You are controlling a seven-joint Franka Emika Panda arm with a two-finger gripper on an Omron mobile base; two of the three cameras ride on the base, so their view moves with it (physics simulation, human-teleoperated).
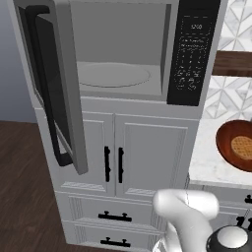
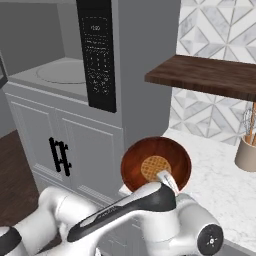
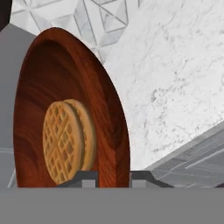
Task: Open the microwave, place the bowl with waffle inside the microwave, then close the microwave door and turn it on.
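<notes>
Two fingertips (image 3: 83, 176) straddle the near rim of the bowl with waffle (image 2: 156, 165) on the counter (image 2: 220, 175), apparently pinching it. Lift it level, then swing left into the open microwave (image 1: 118, 74).

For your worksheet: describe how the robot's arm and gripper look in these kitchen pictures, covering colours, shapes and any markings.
The arm is glossy white with rounded, tubular links, a long black inlay along one link and dark grey round joint caps. The gripper ends in two small dark grey, blocky finger tips. No cables show, but one joint cap has a small white marking.

Gripper (image 3: 113, 177) fingertips straddle the waffle bowl's (image 3: 109, 131) rim.
</notes>
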